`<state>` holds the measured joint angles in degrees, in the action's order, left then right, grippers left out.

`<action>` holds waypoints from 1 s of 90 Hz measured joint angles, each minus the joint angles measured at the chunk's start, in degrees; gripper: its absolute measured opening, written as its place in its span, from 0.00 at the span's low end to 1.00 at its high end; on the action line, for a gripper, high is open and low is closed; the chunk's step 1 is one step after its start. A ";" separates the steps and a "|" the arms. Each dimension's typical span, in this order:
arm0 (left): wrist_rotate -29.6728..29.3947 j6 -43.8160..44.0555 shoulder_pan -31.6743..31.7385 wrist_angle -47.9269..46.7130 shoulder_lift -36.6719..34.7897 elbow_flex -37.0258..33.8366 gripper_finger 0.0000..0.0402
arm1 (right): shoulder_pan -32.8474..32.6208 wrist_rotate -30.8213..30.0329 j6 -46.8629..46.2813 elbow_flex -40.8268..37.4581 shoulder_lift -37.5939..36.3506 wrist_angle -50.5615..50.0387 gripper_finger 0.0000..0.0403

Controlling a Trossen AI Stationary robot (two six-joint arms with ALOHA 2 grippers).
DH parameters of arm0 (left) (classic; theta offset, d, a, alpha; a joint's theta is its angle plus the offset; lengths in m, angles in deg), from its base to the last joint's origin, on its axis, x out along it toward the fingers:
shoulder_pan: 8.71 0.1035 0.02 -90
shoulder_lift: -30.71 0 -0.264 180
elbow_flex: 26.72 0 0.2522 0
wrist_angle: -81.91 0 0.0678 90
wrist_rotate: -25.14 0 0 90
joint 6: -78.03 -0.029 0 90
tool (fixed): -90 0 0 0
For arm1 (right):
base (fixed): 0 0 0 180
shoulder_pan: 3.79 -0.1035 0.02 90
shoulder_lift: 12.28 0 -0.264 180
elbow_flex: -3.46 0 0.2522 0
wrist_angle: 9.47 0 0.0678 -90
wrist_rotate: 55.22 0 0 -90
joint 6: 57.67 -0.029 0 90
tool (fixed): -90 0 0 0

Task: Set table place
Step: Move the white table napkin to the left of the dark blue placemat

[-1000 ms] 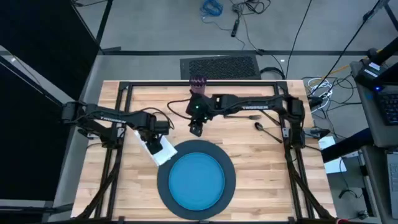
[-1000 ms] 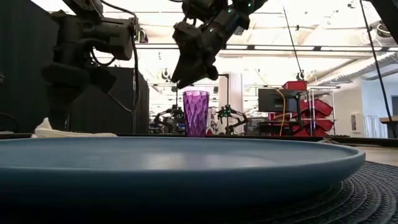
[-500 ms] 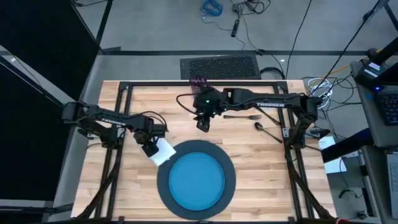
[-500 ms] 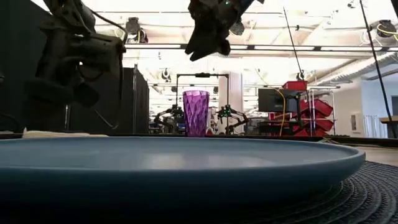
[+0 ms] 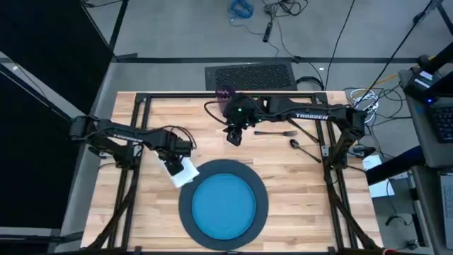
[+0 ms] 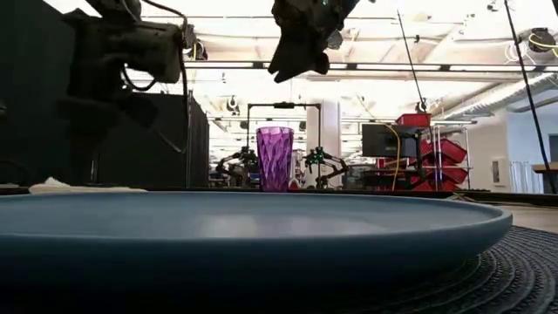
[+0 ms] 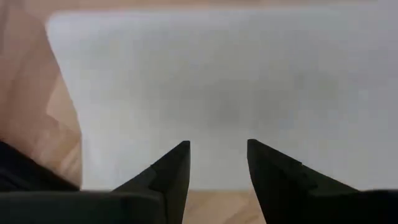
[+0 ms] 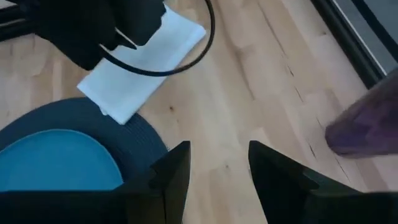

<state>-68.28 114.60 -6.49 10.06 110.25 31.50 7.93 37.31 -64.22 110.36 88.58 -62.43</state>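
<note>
A blue plate (image 5: 223,205) lies on a dark round charger (image 5: 185,205) near the table's front edge. Left of it a white napkin (image 5: 187,172) lies flat on the wood, one corner on the charger's rim. My left gripper (image 7: 217,149) hovers open close above the napkin (image 7: 217,87). A purple cup (image 5: 225,92) stands upright at the far edge. My right gripper (image 5: 233,137) hangs open in the air just in front of the cup (image 8: 367,124), with nothing between its fingers. A fork (image 5: 276,132) and a spoon (image 5: 306,149) lie to the right.
Bare wood lies between the cup and the charger and along the table's right side. The table's black frame (image 5: 141,106) runs round the edge. In the low view the plate's rim (image 6: 261,227) fills the foreground.
My right gripper has risen and moved toward the table's far edge, nearer the purple cup. My left gripper has dipped over the napkin and come up again. The napkin's raised hump has flattened onto the table.
</note>
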 joint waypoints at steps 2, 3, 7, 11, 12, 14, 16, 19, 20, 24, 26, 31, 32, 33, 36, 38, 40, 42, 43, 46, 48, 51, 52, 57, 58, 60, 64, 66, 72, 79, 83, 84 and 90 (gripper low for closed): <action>0.00 0.41 0.00 1.00 0.02 0.00 0.36 | 0.19 0.02 0.01 0.00 0.00 -0.19 0.37; -0.02 0.56 0.00 1.48 0.03 0.00 0.36 | 0.30 0.03 0.02 0.00 0.00 -0.30 0.37; -0.01 1.24 -0.10 3.69 0.32 0.00 0.36 | 0.50 0.13 0.07 0.00 0.00 -0.83 0.37; 0.00 1.95 -0.11 5.26 0.58 0.00 0.36 | 0.65 0.21 0.17 0.00 0.00 -1.31 0.37; 0.01 1.99 -0.11 5.52 0.64 0.00 0.36 | 0.65 0.21 0.17 0.00 0.00 -1.40 0.37; 0.02 2.03 -0.11 6.02 0.80 0.00 0.36 | 0.65 0.22 0.17 0.00 0.00 -1.65 0.37; 0.02 2.03 -0.11 6.50 0.93 0.00 0.36 | 0.65 0.21 0.17 0.00 0.00 -1.87 0.37; 0.02 2.06 -0.11 6.95 1.13 0.00 0.36 | 0.65 0.21 0.18 0.00 0.00 -2.18 0.37; 0.02 2.10 -0.11 6.97 1.23 0.00 0.36 | 0.65 0.21 0.20 0.00 0.00 -2.28 0.37; 0.02 2.13 -0.11 6.82 1.84 0.00 0.36 | 0.64 0.26 0.17 0.00 -0.08 -2.92 0.37; 0.02 2.13 -0.11 6.76 2.19 0.00 0.36 | 0.63 0.27 0.18 0.00 -0.12 -3.32 0.37; 0.01 2.10 -0.11 6.88 3.18 0.00 0.36 | 0.63 0.29 0.20 0.00 -0.32 -3.82 0.37; 0.00 2.10 -0.11 6.89 3.38 0.00 0.36 | 0.63 0.29 0.20 0.00 -0.46 -3.96 0.37; 0.00 2.10 -0.11 6.89 3.58 0.00 0.36 | 0.63 0.29 0.20 0.00 -0.59 -4.17 0.37; 0.00 1.98 -0.11 7.00 4.28 0.00 0.36 | 0.61 0.29 0.20 -0.02 -0.87 -4.81 0.37; 0.00 1.87 -0.11 7.28 4.81 0.00 0.36 | 0.59 0.30 0.20 -0.02 -1.08 -4.99 0.37; 0.00 1.53 -0.11 7.73 5.31 0.00 0.36 | 0.59 0.32 0.20 -0.02 -1.39 -5.03 0.37; 0.00 1.09 -0.11 8.13 5.86 0.00 0.36 | 0.61 0.29 0.19 -0.02 -1.73 -5.16 0.37; 0.02 0.74 -0.11 8.27 6.12 0.00 0.36 | 0.61 0.29 0.19 -0.02 -1.87 -5.32 0.37; 0.21 0.32 -0.11 8.27 6.89 0.00 0.36 | 0.61 0.25 0.20 -0.02 -2.31 -5.74 0.37; 0.48 -0.12 -0.11 8.15 7.42 0.00 0.36 | 0.61 0.25 0.20 -0.02 -2.71 -5.88 0.37; 1.04 -0.73 -0.11 7.90 8.01 0.00 0.36 | 0.61 0.25 0.18 -0.02 -3.24 -6.02 0.37; 1.22 -0.92 -0.14 7.75 8.15 0.00 0.36 | 0.61 0.25 0.18 -0.02 -3.41 -6.03 0.37; 1.82 -1.45 -0.47 7.42 8.62 0.00 0.36 | 0.59 0.27 0.17 -0.02 -4.36 -6.19 0.37; 1.92 -1.55 -0.54 7.40 8.63 0.00 0.36 | 0.59 0.26 0.18 -0.02 -4.55 -6.24 0.37; 2.27 -1.88 -0.74 7.26 8.65 0.00 0.36 | 0.59 0.25 0.20 -0.02 -4.88 -6.29 0.37; 3.56 -2.64 -1.25 6.72 8.68 0.00 0.36 | 0.59 0.27 0.18 -0.02 -5.59 -6.34 0.37; 4.07 -2.82 -1.51 6.54 8.69 0.00 0.36 | 0.59 0.26 0.20 -0.02 -5.92 -6.49 0.37; 5.54 -3.02 -2.43 5.85 8.70 0.00 0.36 | 0.57 0.26 0.18 -0.02 -6.80 -6.54 0.37; 7.48 -3.06 -4.07 4.68 8.64 0.00 0.36 | 0.57 0.25 0.18 -0.02 -7.68 -6.51 0.37; 8.31 -2.92 -5.34 4.19 8.61 -0.02 0.36 | 0.57 0.24 0.18 -0.02 -7.94 -6.52 0.37; 8.45 -2.85 -5.68 4.24 8.61 -0.02 0.36 | 0.57 0.24 0.19 -0.02 -8.01 -6.51 0.37; 9.57 -2.58 -7.77 4.77 8.61 -0.02 0.36 | 0.57 0.23 0.20 -0.02 -8.29 -6.83 0.37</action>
<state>-58.71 112.02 -14.26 14.83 118.87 31.48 8.50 37.54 -64.02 110.34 80.29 -69.26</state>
